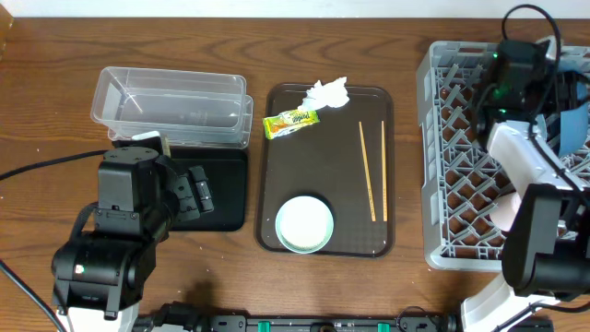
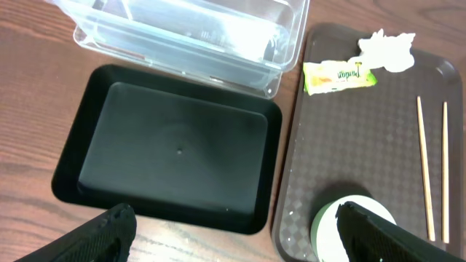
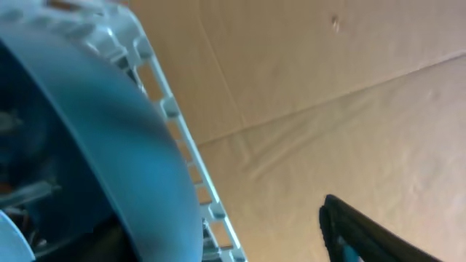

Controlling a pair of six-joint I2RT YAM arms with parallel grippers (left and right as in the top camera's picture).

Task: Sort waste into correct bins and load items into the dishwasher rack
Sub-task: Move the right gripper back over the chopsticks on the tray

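A crumpled white tissue [image 1: 329, 93] and a yellow-green wrapper [image 1: 291, 122] lie at the far end of the brown serving tray [image 1: 324, 171]. Two wooden chopsticks [image 1: 371, 171] and a pale green-rimmed bowl [image 1: 304, 223] also lie on it. The clear tub [image 1: 171, 106] and the black tray [image 1: 226, 198] sit to its left. My left gripper [image 2: 240, 240] is open and empty, above the black tray's [image 2: 175, 145] near edge. My right gripper [image 3: 218, 240] is open over the grey rack [image 1: 461, 166], beside the upright blue dish [image 3: 109, 145]. Loose grains are not visible.
The grey rack fills the right side, with the right arm's links above it. A black cable runs along the table at the far left. The left arm's base stands at the front left. Bare wood lies between the serving tray and the rack.
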